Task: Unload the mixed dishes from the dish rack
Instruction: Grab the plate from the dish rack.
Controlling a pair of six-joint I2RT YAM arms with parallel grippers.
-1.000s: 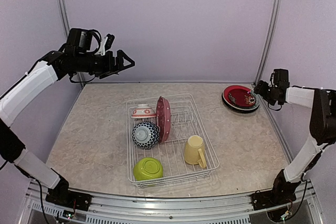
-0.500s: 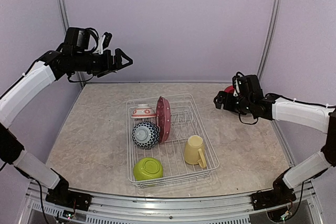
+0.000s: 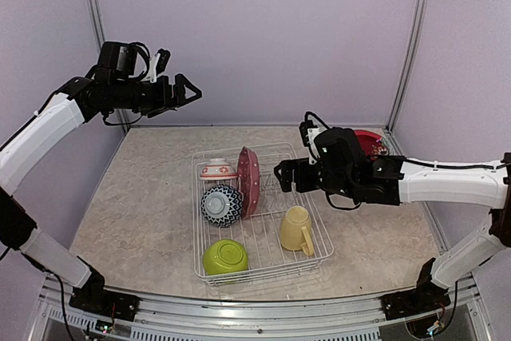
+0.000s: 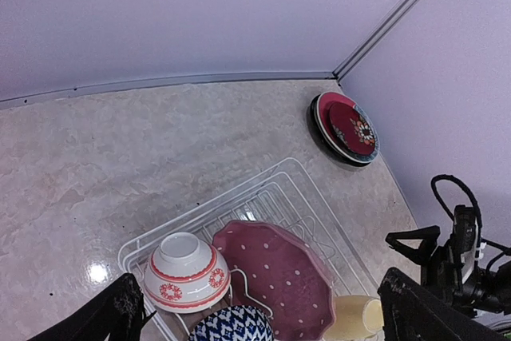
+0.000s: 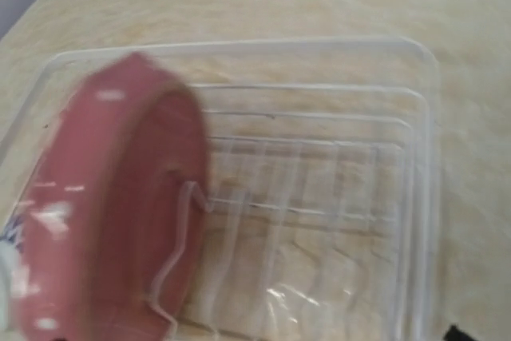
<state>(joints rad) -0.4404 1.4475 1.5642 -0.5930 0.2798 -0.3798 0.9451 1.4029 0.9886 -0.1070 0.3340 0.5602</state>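
Note:
The white wire dish rack [image 3: 263,275] sits mid-table. In it a pink dotted plate [image 3: 248,180] stands upright on the prongs. A red-white bowl [image 3: 217,170] and a blue-patterned bowl [image 3: 221,204] lie left of it. A lime green bowl [image 3: 224,257] sits at the front and a pale yellow mug [image 3: 295,229] stands upside down. My right gripper [image 3: 286,175] hangs open and empty over the rack, just right of the pink plate [image 5: 120,197]. The left gripper [image 3: 190,92] is open, high above the back left, looking down on the rack [image 4: 271,185].
A red plate [image 3: 371,141] lies stacked on a dark one at the back right by the wall, partly behind my right arm; the left wrist view shows this stack [image 4: 345,127] whole. Purple walls close in the back and both sides.
My right arm has swung left from the plate stack at the back right to over the rack, its jaws opening wider. The left arm has barely moved.

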